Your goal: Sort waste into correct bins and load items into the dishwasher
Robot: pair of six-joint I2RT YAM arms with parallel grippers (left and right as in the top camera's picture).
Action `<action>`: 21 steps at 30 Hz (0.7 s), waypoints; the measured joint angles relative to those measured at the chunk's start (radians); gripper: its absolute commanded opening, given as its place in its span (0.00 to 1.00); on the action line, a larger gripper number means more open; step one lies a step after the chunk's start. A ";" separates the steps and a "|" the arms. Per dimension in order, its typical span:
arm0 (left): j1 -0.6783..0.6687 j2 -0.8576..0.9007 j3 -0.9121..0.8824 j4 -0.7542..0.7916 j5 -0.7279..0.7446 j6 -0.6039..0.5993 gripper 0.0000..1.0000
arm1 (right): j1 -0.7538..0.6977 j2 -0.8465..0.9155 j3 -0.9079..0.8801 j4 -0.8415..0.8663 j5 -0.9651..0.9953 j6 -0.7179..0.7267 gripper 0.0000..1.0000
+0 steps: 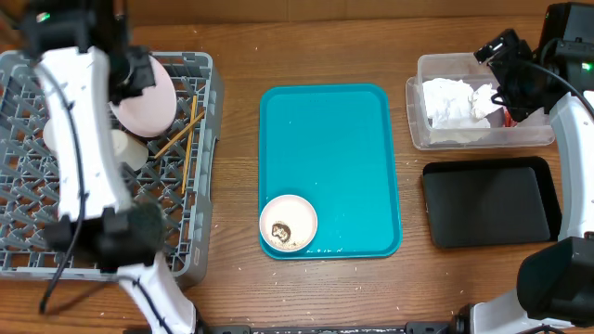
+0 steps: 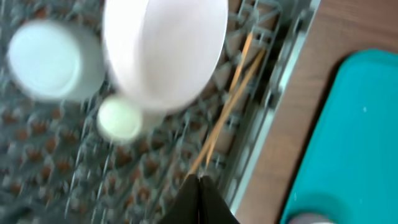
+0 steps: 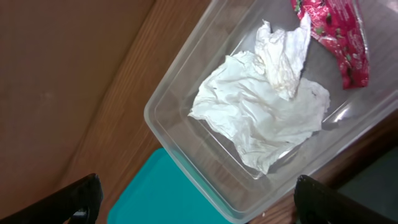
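The grey dish rack (image 1: 190, 250) at the left holds a large white bowl (image 2: 165, 50), a small white cup (image 2: 119, 118), another round white dish (image 2: 53, 59) and wooden chopsticks (image 2: 230, 106). My left gripper (image 2: 200, 186) is shut and empty, hovering over the rack near the chopsticks' lower end. A white bowl with brownish food scraps (image 1: 289, 224) sits on the teal tray (image 1: 334, 139). The clear tub (image 3: 180, 134) holds crumpled napkins (image 3: 261, 106) and a red wrapper (image 3: 339, 37). My right gripper (image 3: 199, 205) is open and empty above the tub's edge.
The black tray (image 1: 490, 199) lies in front of the clear tub at the right. The teal tray's corner shows below the tub in the right wrist view (image 3: 161, 199). My left arm crosses much of the rack in the overhead view.
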 measured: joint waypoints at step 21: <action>0.027 -0.101 -0.644 0.404 -0.131 -0.049 0.04 | 0.000 0.000 -0.001 0.012 0.025 0.000 1.00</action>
